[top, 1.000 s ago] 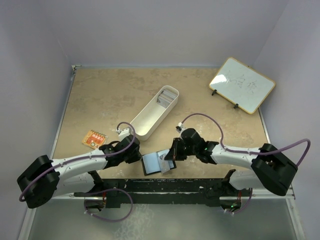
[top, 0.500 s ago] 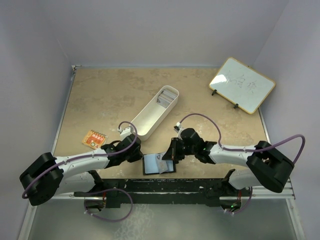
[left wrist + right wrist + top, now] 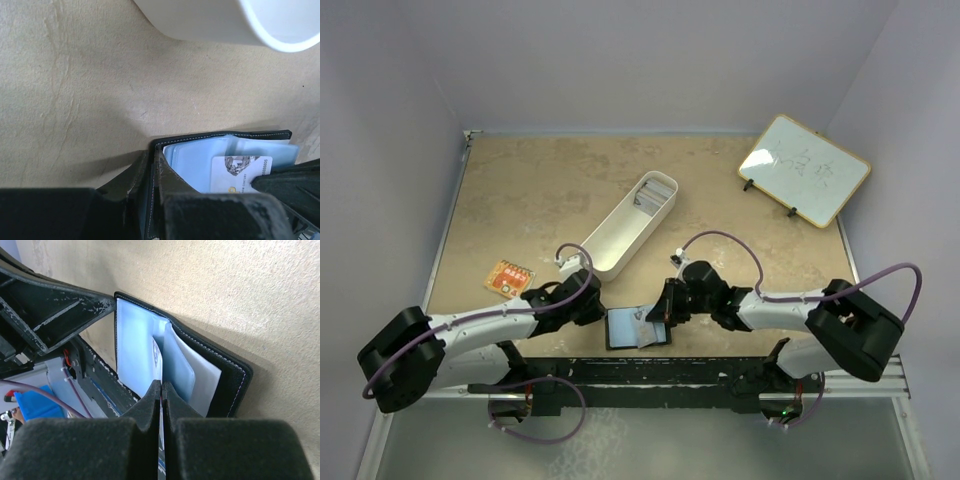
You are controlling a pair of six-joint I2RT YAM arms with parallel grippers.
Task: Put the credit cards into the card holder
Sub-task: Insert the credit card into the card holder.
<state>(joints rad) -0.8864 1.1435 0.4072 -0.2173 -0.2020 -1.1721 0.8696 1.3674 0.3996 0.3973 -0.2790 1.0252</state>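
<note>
**Card holder** (image 3: pixel 638 328): black folding wallet, lying open on the tan table (image 3: pixel 520 190) close to the near edge, between the two grippers. Its blue-grey inside is facing up. The right wrist view is showing pale blue sleeves fanning out from the black stitched cover (image 3: pixel 227 377).

**Left gripper** (image 3: pixel 603 314): lying low on the table at the holder's left side. In the left wrist view its fingers (image 3: pixel 210 215) are pinching the black cover's left edge (image 3: pixel 156 165) with almost no gap between them.

**Right gripper** (image 3: pixel 658 318): reaching in from the right, over the holder. Its jaws (image 3: pixel 161 395) are pressing together on a thin card seen edge-on.

**Card** (image 3: pixel 156 356): white-faced with grey print, standing on edge among the blue sleeves. Its leading end is sitting inside the holder. The left wrist view is showing its face (image 3: pixel 240 170) lying against a sleeve, with the right gripper's dark finger (image 3: pixel 292 182) touching its corner.

**White tray** (image 3: pixel 625 232): long and oblong, lying at an angle just beyond the holder and near the left gripper.

**Stack of cards** (image 3: pixel 657 189): grey-silver, resting at the tray's far end.

**Orange card** (image 3: pixel 508 277): lying flat on the table at the left, well apart from the holder.

**Whiteboard** (image 3: pixel 804 168): wood-framed with faint scribbles, leaning on small stands at the far right corner.
</note>
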